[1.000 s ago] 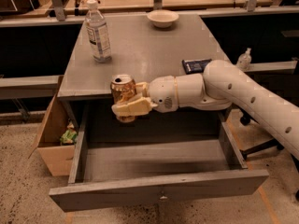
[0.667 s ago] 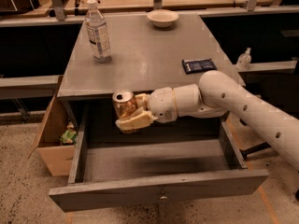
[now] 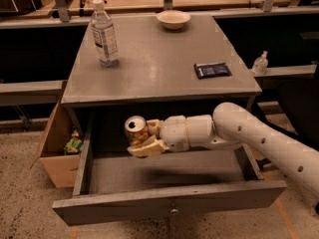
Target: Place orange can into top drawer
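The orange can (image 3: pixel 136 130) has a silver top and is held upright in my gripper (image 3: pixel 142 139), which is shut on it. The arm reaches in from the right. Can and gripper hang inside the open top drawer (image 3: pixel 169 203), above its floor at the back left, just below the front edge of the grey table (image 3: pixel 159 63). The drawer is pulled far out, and its flat front panel with a small knob faces me.
On the table stand a clear water bottle (image 3: pixel 104 33) at the back left, a pale bowl (image 3: pixel 173 19) at the back and a dark packet (image 3: pixel 212 69) at the right. A brown cardboard box (image 3: pixel 57 148) sits left of the drawer.
The gripper has moved down with the can, from level with the table's front edge into the drawer space, and the arm has dropped with it.
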Available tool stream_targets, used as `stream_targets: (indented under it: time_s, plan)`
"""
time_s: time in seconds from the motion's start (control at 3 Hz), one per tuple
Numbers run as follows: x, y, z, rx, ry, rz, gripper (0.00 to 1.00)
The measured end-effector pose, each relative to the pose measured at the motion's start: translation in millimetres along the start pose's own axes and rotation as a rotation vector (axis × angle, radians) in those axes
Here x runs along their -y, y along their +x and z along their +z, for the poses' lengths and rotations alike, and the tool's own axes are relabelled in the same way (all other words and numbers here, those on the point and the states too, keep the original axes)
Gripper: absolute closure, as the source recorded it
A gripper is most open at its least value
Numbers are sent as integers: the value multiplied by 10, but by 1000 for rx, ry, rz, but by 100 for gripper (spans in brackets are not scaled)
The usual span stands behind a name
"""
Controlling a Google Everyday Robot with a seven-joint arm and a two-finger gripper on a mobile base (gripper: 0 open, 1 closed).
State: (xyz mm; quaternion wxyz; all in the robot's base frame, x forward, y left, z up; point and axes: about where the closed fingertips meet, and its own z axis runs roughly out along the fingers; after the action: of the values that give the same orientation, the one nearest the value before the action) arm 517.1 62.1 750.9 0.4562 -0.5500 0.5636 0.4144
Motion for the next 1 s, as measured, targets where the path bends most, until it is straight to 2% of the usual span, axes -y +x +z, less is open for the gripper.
stream_targets:
  time_s: [0.67,1.0]
  plan:
    - [158,499,86,-7,-44,-39,100]
    - [231,664,159,-4,-56,-49,100]
